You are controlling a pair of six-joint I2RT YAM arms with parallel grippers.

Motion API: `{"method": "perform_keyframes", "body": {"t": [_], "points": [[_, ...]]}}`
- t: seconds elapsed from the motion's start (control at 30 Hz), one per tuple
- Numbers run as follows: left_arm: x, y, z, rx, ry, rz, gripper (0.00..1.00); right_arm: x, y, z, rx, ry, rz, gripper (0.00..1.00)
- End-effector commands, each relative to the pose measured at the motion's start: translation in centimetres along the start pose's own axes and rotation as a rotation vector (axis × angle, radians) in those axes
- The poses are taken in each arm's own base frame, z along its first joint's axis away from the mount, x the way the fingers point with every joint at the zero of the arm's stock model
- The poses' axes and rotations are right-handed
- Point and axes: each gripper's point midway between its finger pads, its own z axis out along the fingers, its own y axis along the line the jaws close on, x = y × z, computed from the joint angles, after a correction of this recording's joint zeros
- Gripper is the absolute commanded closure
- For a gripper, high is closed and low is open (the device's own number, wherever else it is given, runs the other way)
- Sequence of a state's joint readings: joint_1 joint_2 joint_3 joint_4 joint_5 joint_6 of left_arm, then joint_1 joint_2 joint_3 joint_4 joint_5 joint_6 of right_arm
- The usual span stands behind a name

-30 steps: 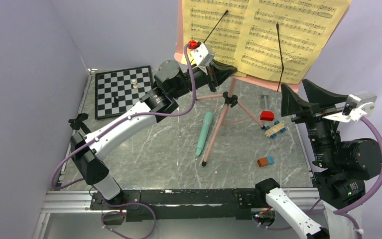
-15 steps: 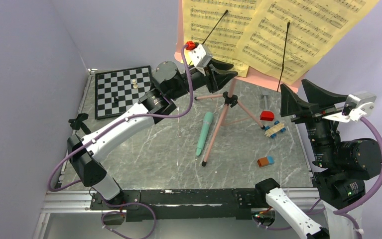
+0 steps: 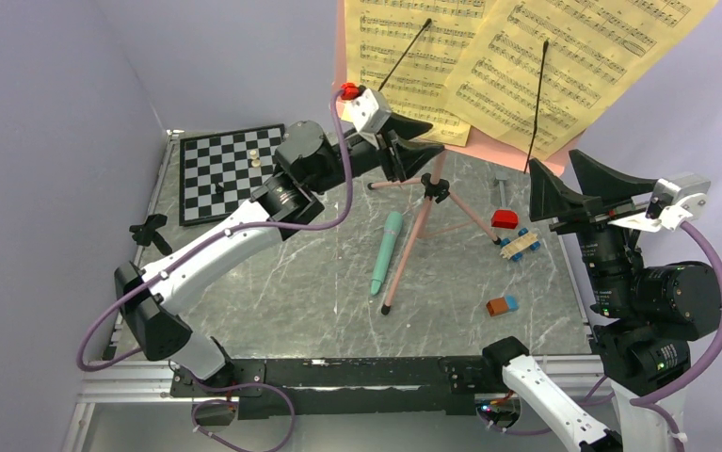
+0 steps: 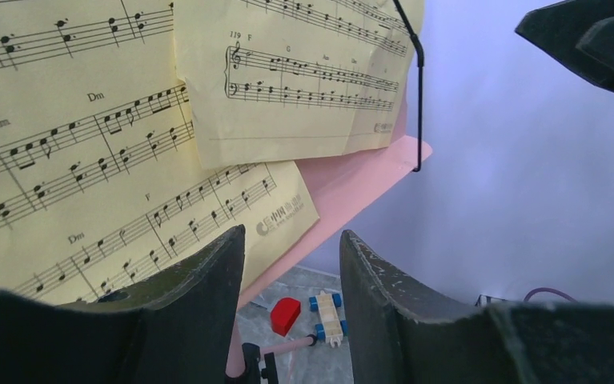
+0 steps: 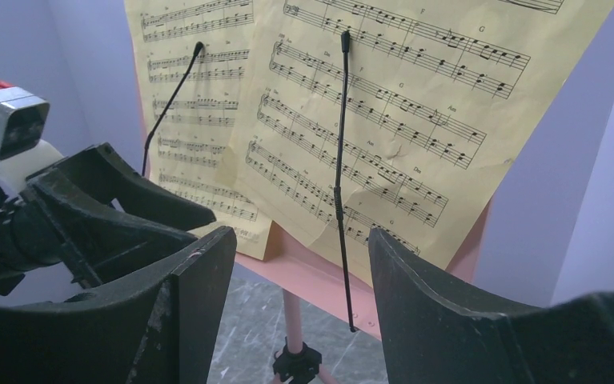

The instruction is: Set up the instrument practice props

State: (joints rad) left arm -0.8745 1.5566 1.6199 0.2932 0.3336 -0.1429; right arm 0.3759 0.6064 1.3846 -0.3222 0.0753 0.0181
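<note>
Starting at the left, the chessboard (image 3: 230, 174) lies flat in the far left corner of the grey marbled table (image 3: 291, 292), with a few small pieces on it. The left arm reaches over the board's right edge toward the music stand. The left gripper (image 3: 427, 139) hangs in the air at the lower left of the stand's pink desk, its fingers parted and nothing between them. The wrist view shows the pages ahead of the fingertips, not between them.

The mint-green tube (image 3: 387, 250) lies flat mid-table, just left of the stand's nearest leg. The pink music stand (image 3: 423, 218) is upright at the far middle, its tripod legs spread on the table. Two yellow sheet-music pages sit on the desk, each behind a thin black wire arm. The left page (image 3: 404, 52) is square. The right page (image 3: 583, 66) is tilted and overlaps it.

Right of the stand a red block (image 3: 504, 218) and a blue-wheeled block (image 3: 520, 245) lie close together. An orange-and-blue block (image 3: 502, 306) lies nearer the front edge.

At far right, the right gripper (image 3: 564, 179) is raised above the table edge, facing the pages, with its fingers spread wide and nothing in them.
</note>
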Motion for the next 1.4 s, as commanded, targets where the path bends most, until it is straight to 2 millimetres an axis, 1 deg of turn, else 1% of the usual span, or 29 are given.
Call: {"method": "perform_keyframes", "body": {"t": [0.0,0.1,0.2,0.33,0.47,0.57,0.6,0.73,0.83,0.9,1.03,1.1,1.2,1.23,1.3,1.37], "points": [[-4.2,-1.6,-2.1,0.023,-0.08,0.031,0.47,-1.1,-0.1,-0.6,0.003,-0.037,-0.002,0.34],[-4.3,-2.2,-3.1,0.031,-0.064,0.033,0.45,-0.7,0.0,-0.6,0.0,-0.025,0.002,0.34],[-3.9,-2.8,-4.4,0.035,-0.034,0.038,0.43,0.4,0.1,-0.7,-0.009,0.013,0.008,0.34],[-1.5,-3.6,-7.1,0.037,0.038,0.029,0.4,3.2,0.8,-1.3,-0.043,0.085,0.027,0.34],[1.7,-4.2,-10.7,0.004,0.119,-0.003,0.37,6.7,2.9,-2.4,-0.157,0.187,0.069,0.34],[5.3,-3.9,-13.2,-0.049,0.191,-0.043,0.35,9.6,4.7,-3.8,-0.258,0.262,0.103,0.34],[6.7,-3.7,-13.9,-0.073,0.219,-0.057,0.35,10.8,5.2,-4.2,-0.284,0.292,0.114,0.33],[11.0,-3.2,-15.7,-0.128,0.298,-0.105,0.33,14.6,6.4,-5.8,-0.336,0.386,0.185,0.3],[13.5,-2.7,-16.2,-0.164,0.324,-0.126,0.28,17.7,6.7,-6.1,-0.325,0.437,0.258,0.27],[15.0,-2.1,-16.2,-0.194,0.339,-0.138,0.24,20.1,6.6,-6.0,-0.292,0.457,0.311,0.26],[18.1,-1.4,-15.8,-0.216,0.37,-0.144,0.14,25.1,5.0,-5.1,-0.17,0.457,0.358,0.25],[19.3,-1.3,-15.4,-0.213,0.383,-0.152,0.08,26.7,4.2,-4.4,-0.121,0.429,0.365,0.25],[21.1,-1.2,-15.0,-0.205,0.401,-0.158,0.01,27.9,3.9,-3.1,-0.113,0.358,0.356,0.25],[21.5,-1.1,-14.8,-0.206,0.402,-0.156,0.01,28.0,3.8,-2.6,-0.111,0.334,0.348,0.25],[22.3,-1.0,-14.6,-0.208,0.416,-0.153,0.01,28.1,3.6,-1.7,-0.11,0.293,0.334,0.25],[23.0,-0.8,-14.4,-0.209,0.423,-0.15,0.01,27.4,3.9,-0.7,-0.135,0.252,0.317,0.25]]}}
